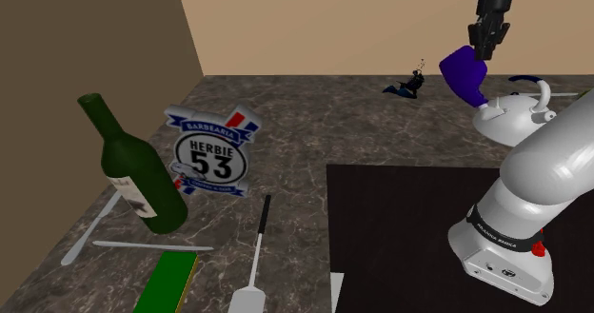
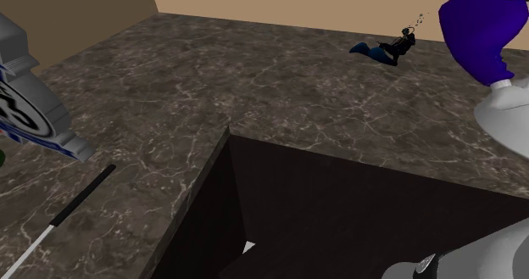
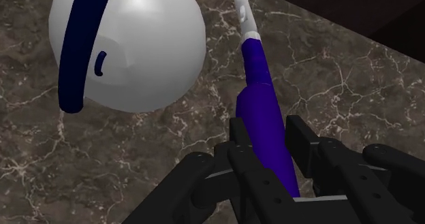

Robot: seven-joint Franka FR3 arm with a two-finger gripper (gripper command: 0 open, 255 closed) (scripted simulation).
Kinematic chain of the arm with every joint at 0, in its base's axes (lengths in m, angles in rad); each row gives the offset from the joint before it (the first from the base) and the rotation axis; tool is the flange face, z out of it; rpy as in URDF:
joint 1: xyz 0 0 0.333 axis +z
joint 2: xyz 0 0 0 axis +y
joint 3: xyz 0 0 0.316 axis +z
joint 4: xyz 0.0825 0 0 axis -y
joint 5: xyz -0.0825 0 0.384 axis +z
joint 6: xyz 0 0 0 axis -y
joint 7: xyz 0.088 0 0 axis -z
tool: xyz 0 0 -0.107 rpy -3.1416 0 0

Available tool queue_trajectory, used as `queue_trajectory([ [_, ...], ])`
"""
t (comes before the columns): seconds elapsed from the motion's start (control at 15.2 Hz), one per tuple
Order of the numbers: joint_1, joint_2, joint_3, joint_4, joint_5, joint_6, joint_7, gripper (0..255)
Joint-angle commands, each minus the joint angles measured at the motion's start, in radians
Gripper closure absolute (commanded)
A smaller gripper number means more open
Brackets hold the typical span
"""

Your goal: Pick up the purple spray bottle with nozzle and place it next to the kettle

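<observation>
The gripper (image 1: 485,47) is at the far right of the shoulder view, above the marble-patterned table (image 1: 314,121). Its fingers (image 3: 240,146) are clamped on the purple spray bottle (image 1: 464,73), one on each side of the body. The bottle is tilted, with its white nozzle (image 3: 245,15) pointing away from the gripper and down toward the table. The white kettle (image 1: 509,119) has a dark blue handle (image 3: 82,45) and stands just beside the bottle. In the wrist view a strip of table separates the two. In the shoulder view the nozzle end overlaps the kettle's rim, so contact cannot be confirmed from there. In the second exterior view the bottle (image 2: 479,31) sits above the kettle (image 2: 509,116) at the right edge. A small dark blue and black figure (image 1: 409,86) lies on the table near the far wall, well apart from the kettle. A dark rectangular panel (image 1: 409,225) occupies the near part of the table below the arm (image 1: 543,168). On the shoulder view's left, a green wine bottle (image 1: 133,164) stands tilted beside a sign reading "HERBIE 53" (image 1: 211,154). Nearer lie a long utensil with a black handle (image 1: 255,254), a white utensil (image 1: 90,235) and a flat green item (image 1: 167,281).
</observation>
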Motion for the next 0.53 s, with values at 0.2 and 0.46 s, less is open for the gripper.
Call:
queue_trajectory([
  [0.2,-0.002,0.008,-0.007,-0.059,0.000,0.067,0.000,255],
  [0.46,-0.004,0.016,-0.014,-0.106,0.001,0.121,0.000,255],
])
